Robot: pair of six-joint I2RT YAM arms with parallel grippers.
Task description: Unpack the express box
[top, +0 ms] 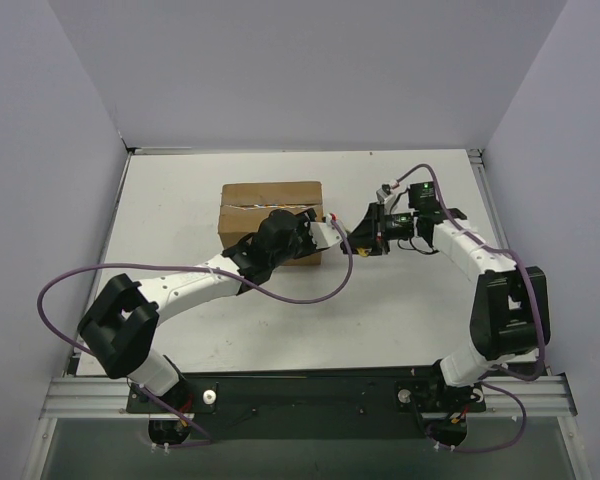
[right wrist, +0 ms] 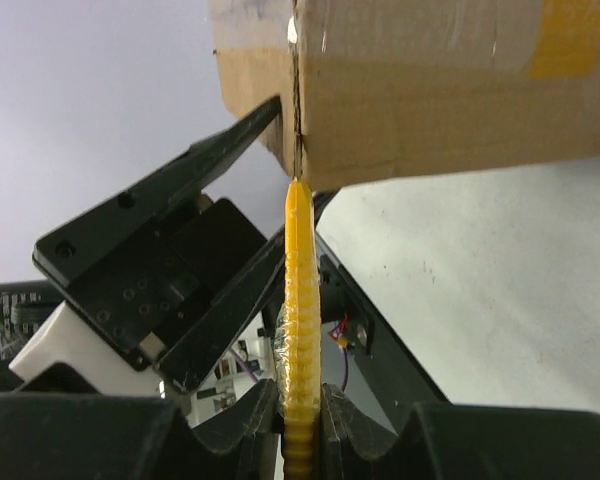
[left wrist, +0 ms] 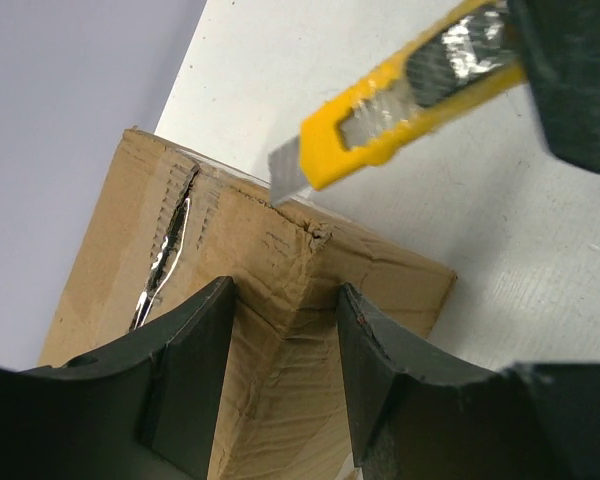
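Observation:
The express box point(top: 270, 203) is a brown carton at mid table, flaps closed. In the left wrist view the box point(left wrist: 250, 250) shows a torn slit along its taped top seam point(left wrist: 170, 240). My left gripper point(top: 318, 234) is open, and its fingers point(left wrist: 195, 370) straddle the box's near right corner. My right gripper point(top: 360, 238) is shut on a yellow utility knife point(right wrist: 301, 300). The knife point(left wrist: 400, 105) has its blade tip touching the box's top edge at that corner. In the right wrist view the box point(right wrist: 430, 90) sits straight ahead of the blade.
Grey walls enclose the white table point(top: 400, 320) on three sides. A purple cable point(top: 310, 295) from the left arm loops over the table in front of the box. The left gripper's body point(right wrist: 160, 270) sits close beside the knife.

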